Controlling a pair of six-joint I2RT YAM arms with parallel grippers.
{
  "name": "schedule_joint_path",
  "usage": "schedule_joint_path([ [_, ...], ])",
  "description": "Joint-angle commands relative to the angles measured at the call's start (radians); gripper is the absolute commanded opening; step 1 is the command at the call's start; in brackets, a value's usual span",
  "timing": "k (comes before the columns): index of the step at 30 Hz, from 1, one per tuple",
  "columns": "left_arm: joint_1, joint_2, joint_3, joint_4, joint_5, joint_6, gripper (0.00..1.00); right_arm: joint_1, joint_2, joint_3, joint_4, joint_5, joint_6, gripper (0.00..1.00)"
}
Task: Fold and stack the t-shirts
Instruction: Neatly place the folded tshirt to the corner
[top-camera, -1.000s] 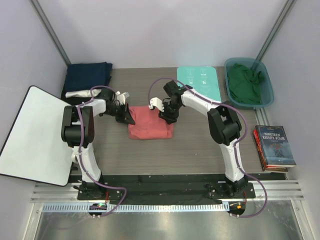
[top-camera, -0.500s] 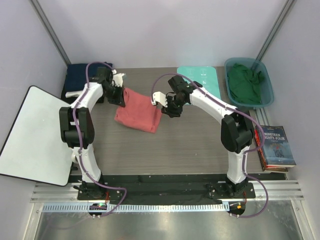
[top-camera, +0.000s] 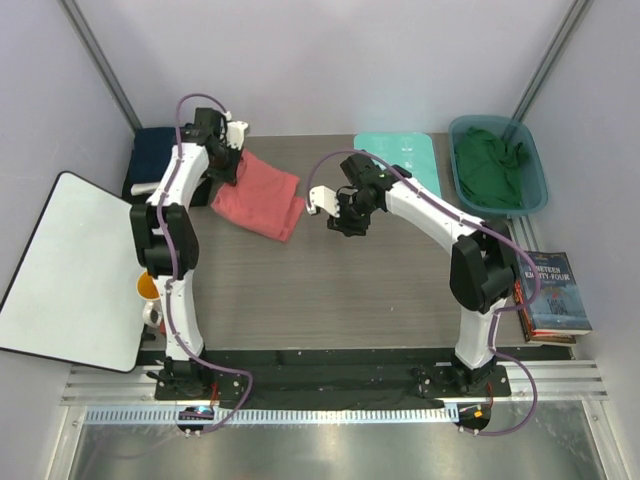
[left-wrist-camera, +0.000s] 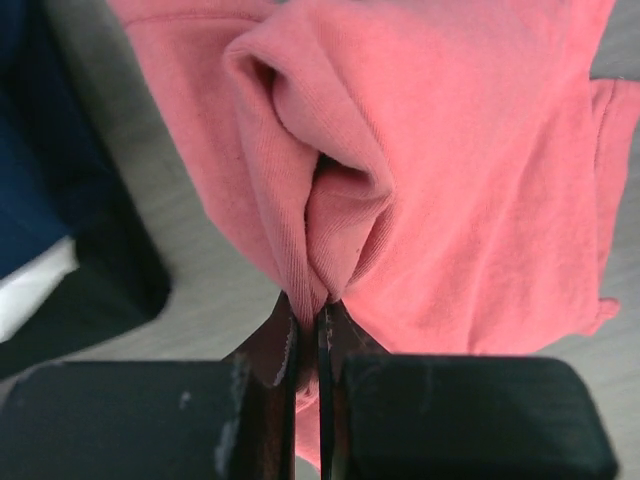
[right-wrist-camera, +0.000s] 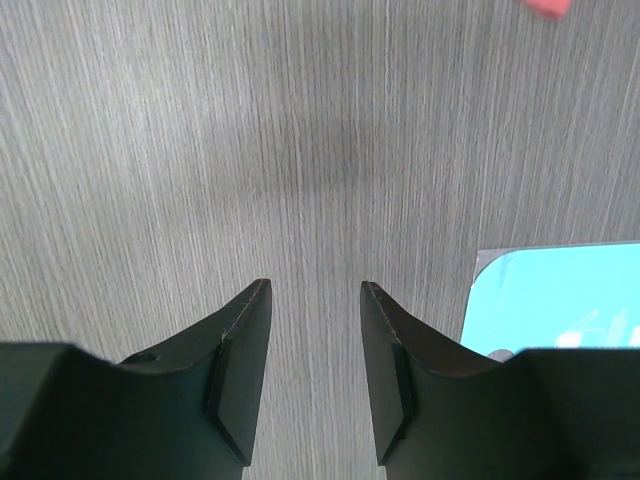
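Observation:
My left gripper (top-camera: 233, 166) is shut on a pinched fold of the folded coral-red t-shirt (top-camera: 258, 195), at its back-left edge. In the left wrist view the cloth bunches up between the shut fingers (left-wrist-camera: 308, 310), and the coral-red t-shirt (left-wrist-camera: 450, 150) spreads beyond them. A navy blue t-shirt (top-camera: 165, 150) lies folded at the back left, next to that gripper; navy cloth (left-wrist-camera: 35, 150) and a strip of white cloth (left-wrist-camera: 30, 290) show beside the fingers. A dark green t-shirt (top-camera: 490, 165) lies crumpled in the bin. My right gripper (top-camera: 346, 220) hangs open over bare table (right-wrist-camera: 315, 287), apart from the coral shirt.
A mint-green board (top-camera: 400, 160) lies at the back, left of the teal bin (top-camera: 535, 165). Books (top-camera: 550, 295) are stacked at the right edge. A large white board (top-camera: 60, 260) leans at the left, with an orange cup (top-camera: 147, 287) near it.
My left gripper has carried the coral-red t-shirt toward the back left, up to the navy one. My right gripper has come off the shirt's right edge and now hangs over bare table.

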Motion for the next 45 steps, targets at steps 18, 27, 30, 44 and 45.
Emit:
schedule_joint_path([
  [18,0.058,0.143,0.449,0.086,-0.287,0.273,0.00,-0.012,-0.131,-0.052,0.004,0.025,-0.022,0.46],
  [27,0.095,0.158,0.435,0.288,-0.391,0.363,0.00,-0.012,-0.134,-0.050,-0.006,0.028,-0.021,0.46],
  [30,0.095,0.169,0.438,0.356,-0.436,0.397,0.00,-0.011,-0.133,-0.049,-0.010,0.033,-0.022,0.46],
  [44,0.101,0.157,0.427,0.542,-0.518,0.417,0.00,-0.012,-0.125,-0.044,-0.010,0.042,-0.027,0.46],
  [45,0.103,0.155,0.427,0.546,-0.520,0.423,0.00,-0.012,-0.125,-0.044,-0.010,0.039,-0.027,0.46],
])
